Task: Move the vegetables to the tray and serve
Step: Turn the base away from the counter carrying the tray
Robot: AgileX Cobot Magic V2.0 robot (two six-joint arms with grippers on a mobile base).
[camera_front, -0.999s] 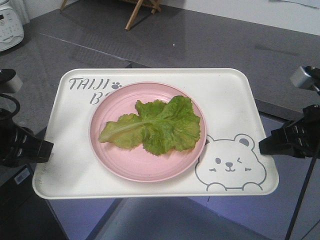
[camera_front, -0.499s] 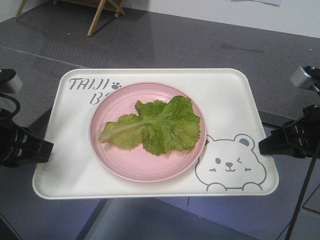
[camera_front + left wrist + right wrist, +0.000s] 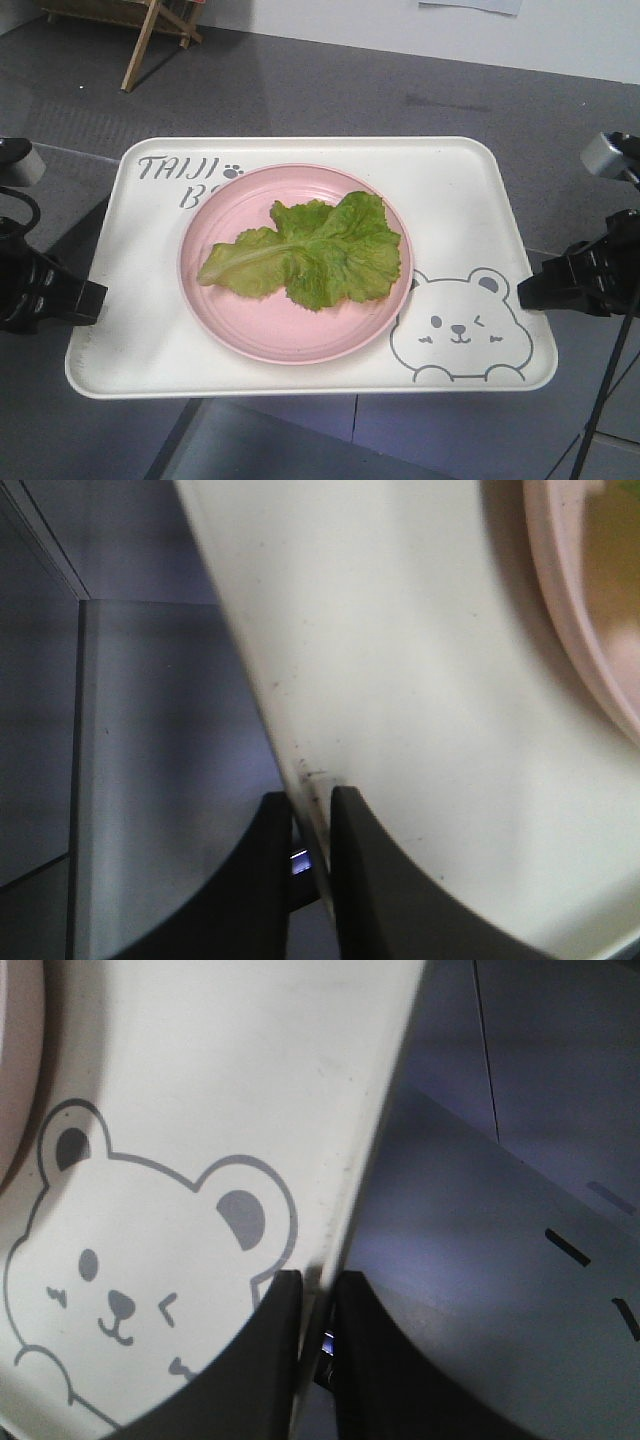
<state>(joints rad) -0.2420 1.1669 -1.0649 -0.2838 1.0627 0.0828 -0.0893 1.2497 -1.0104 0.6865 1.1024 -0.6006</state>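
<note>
**Carrying the loaded tray, clamped at both ends**

Starting at the left pincer: squeezed almost closed on the left rim of the tray, toward the near corner, with nothing but the rim's thickness between the jaws. Plain from the left wrist view, with black fingertips on either side of the cream edge. Only half readable from the front, with the tips lost against the rim.

Moving rightward from that pincer: grey lettering, then the pink plate sitting on the tray floor. On the plate, the lettuce leaf, lying flat, about midway between the two pincers. Pale rib end pointing toward the left pincer, frilly bulk toward the right one, so the long axis close to the pincer-to-pincer line. Shown whole only from the front. Reduced to a blur past the plate rim in the left wrist view, and absent from the right wrist view.

Further right: the bear drawing, just inboard of the right pincer. Likewise nipped tight on the rim at the right edge, with the jaws straddling it beside the bear's ear in the right wrist view.

Judged from this: transfer done, serving in hand, tray apparently held clear of any desk. Tray's length spanning pincer to pincer, so calling for both arms to travel together, level and at fixed spacing. Otherwise, risk of a twisted tray, a slipped rim or a sliding plate.
</note>
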